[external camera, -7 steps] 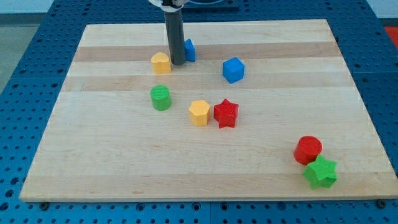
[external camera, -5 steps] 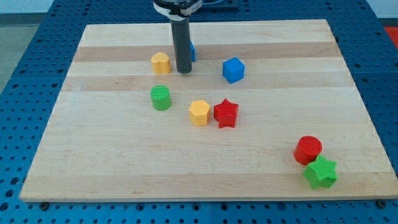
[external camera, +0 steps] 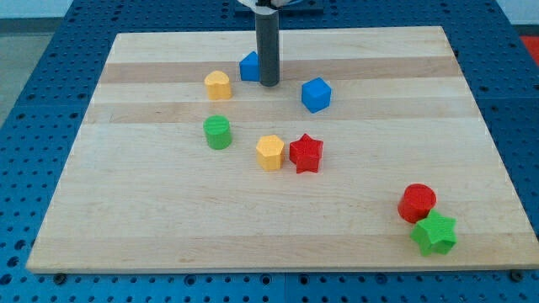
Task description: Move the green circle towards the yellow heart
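Note:
The green circle (external camera: 217,132) stands on the wooden board (external camera: 152,210) left of centre. The yellow heart (external camera: 217,85) lies just above it, a short gap apart. My tip (external camera: 269,83) rests on the board to the right of the yellow heart, just right of a blue block (external camera: 249,66), and up and to the right of the green circle. It touches neither the green circle nor the yellow heart.
A blue cube (external camera: 316,94) sits right of my tip. A yellow pentagon-like block (external camera: 269,152) and a red star (external camera: 306,153) lie side by side at the centre. A red cylinder (external camera: 417,203) and a green star (external camera: 434,233) sit at the lower right.
My tip has moved to the right, from beside the yellow heart to the right side of the small blue block. No block has visibly moved.

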`<state>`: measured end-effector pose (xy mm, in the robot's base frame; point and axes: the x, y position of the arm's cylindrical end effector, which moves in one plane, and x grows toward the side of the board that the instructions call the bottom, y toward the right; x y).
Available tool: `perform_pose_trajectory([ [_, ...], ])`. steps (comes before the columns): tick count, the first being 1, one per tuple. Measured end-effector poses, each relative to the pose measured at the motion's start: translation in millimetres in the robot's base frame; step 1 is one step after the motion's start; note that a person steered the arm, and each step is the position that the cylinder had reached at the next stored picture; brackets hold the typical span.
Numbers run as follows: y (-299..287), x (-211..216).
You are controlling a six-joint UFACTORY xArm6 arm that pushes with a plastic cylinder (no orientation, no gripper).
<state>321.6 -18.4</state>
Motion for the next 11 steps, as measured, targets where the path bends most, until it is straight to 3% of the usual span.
perform_pose_trajectory([
  [2, -7, 20],
  [4, -73, 89],
  [5, -115, 96],
  [7, -121, 49],
  [9, -118, 35],
  [10, -118, 37],
  [11, -118, 83],
])
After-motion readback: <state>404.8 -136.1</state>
